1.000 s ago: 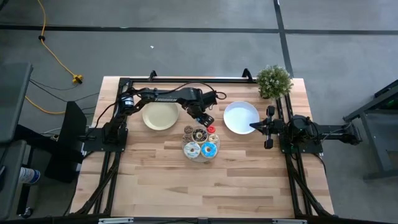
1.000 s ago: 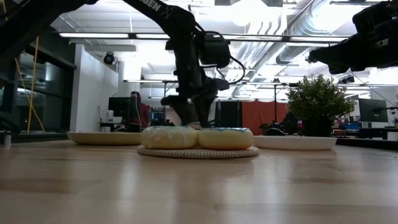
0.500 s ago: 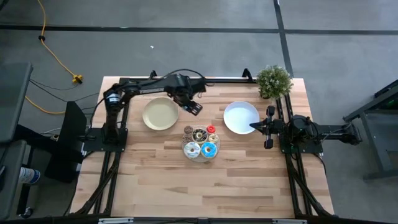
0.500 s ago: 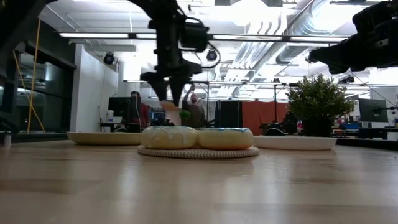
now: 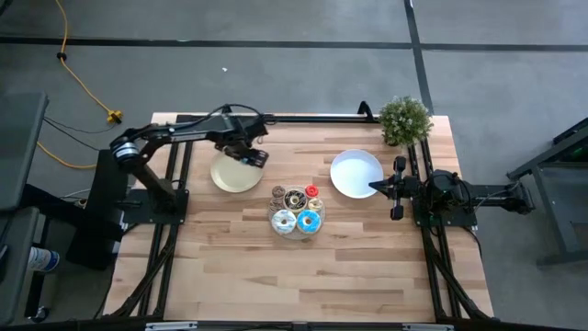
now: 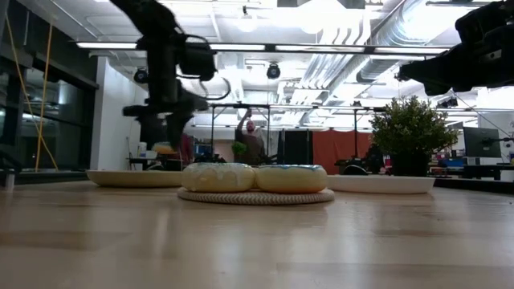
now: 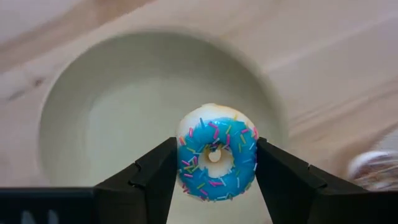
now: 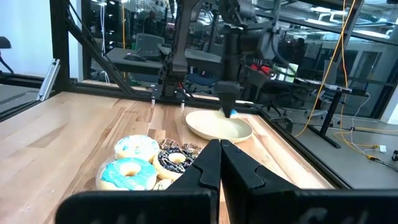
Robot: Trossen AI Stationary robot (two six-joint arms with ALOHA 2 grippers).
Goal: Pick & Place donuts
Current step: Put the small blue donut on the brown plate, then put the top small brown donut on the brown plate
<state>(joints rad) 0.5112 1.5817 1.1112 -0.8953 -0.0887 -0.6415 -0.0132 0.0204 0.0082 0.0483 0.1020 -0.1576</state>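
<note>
Two arms on the butcher-block table (image 5: 276,276), and only the left one is busy. The left gripper (image 5: 250,153) hangs above the tan plate (image 5: 230,175), over the plate's edge nearest the pile, and the left wrist view shows its fingers (image 7: 152,180) pinching a blue sprinkled donut (image 7: 215,160) by its sides, the plate's pale bowl right behind it. From table height the gripper is clear of the plate, with air between donut and rim.

Room to move: the near half of the table is bare wood all the way to its front edge. Behind the tan plate runs the black frame rail (image 5: 294,118) along the far edge, close to the left arm's elbow. Between the two plates sits the round woven mat (image 6: 255,197) carrying the remaining donuts (image 5: 296,210), a tight cluster with white, blue, chocolate and red icing showing from above. It lies near the tan plate, a strip of bare wood between them.

The right gripper (image 5: 375,188) waits at the near rim of the white plate (image 5: 354,170), fingers pressed together in its own wrist view, pointing across at the cluster. A potted plant (image 5: 404,119) stands at the far right corner, just behind the white plate.
</note>
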